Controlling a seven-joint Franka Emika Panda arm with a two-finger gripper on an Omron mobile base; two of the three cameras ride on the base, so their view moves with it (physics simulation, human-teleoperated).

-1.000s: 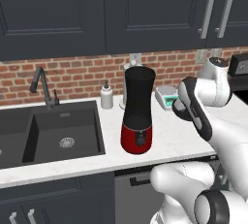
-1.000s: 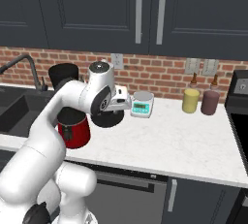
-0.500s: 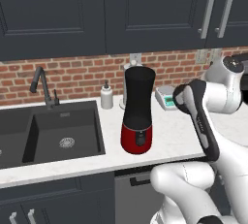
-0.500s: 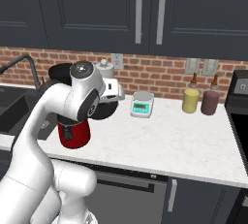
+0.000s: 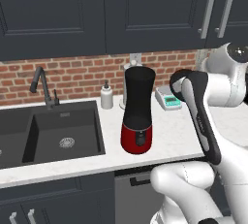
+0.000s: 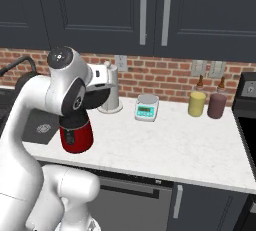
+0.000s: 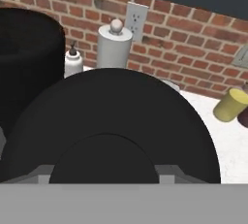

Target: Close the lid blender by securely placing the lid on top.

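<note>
The blender (image 5: pixel 138 115) is a tall black jar on a glossy red base, standing open-topped on the white counter next to the sink. My gripper (image 7: pixel 106 175) is shut on the lid (image 7: pixel 114 126), a flat round black disc that shows large in the hand view. The blender jar (image 7: pixel 26 68) rises at the left of that view, beside the lid and apart from it. From the left base view the lid (image 5: pixel 177 85) hangs right of the jar, near its top. In the right base view the lid (image 6: pixel 98 98) sits above and right of the red base (image 6: pixel 75 135).
A white soap dispenser (image 5: pixel 106 97) and a grey canister (image 6: pixel 111 91) stand behind the blender. The white-and-teal scale (image 6: pixel 146 108) sits to its right, and farther right stand a yellow jar (image 6: pixel 196 103) and a maroon jar (image 6: pixel 216 105). Sink (image 5: pixel 48 131) and faucet (image 5: pixel 43 86) lie left.
The arm has swung left toward the blender, carrying the lid with it and turning the hand. The blender and the counter things have stayed put.
</note>
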